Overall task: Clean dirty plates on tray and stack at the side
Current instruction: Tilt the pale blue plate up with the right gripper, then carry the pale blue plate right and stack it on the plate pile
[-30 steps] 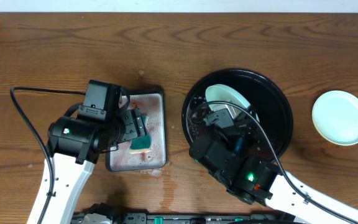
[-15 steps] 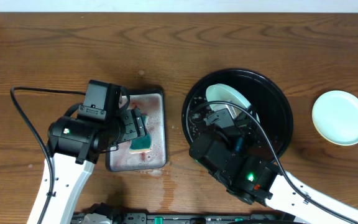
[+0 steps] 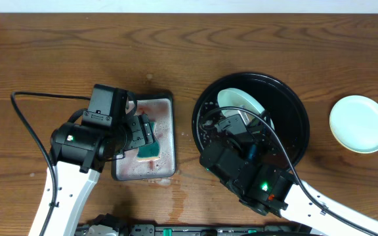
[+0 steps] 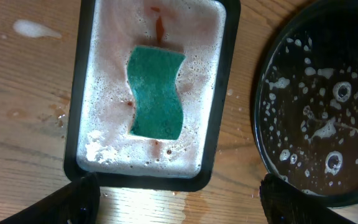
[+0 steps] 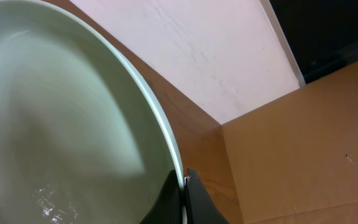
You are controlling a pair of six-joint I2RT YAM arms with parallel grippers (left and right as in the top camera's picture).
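Nearest, right claw (image 5: 184, 186) pinches rim of pale mint round plate (image 5: 61, 112), tilted over large glossy black round tray (image 3: 294, 124), likely to drip. Left claw (image 4: 179, 199) gapes empty above teal wavy sponge (image 4: 157, 93). Clean mint plate (image 3: 359, 124) parked right on bench (image 3: 346, 59).

You see a teal sponge (image 4: 157, 93) in pink-tinged white foam (image 4: 104, 146), a glossy black tray (image 4: 291, 56) speckled white, a mint plate (image 3: 359, 124) — on the brown wood-grain worktop (image 3: 58, 52).

No writing, label, brand, number or sign can be read anywhere: not on the pale mint-white round plate (image 5: 61, 118), the glossy black round tray (image 3: 299, 115), the small grey rectangular metal tray (image 4: 79, 112), the teal sponge (image 4: 157, 93) or the black arm housing (image 3: 84, 141).
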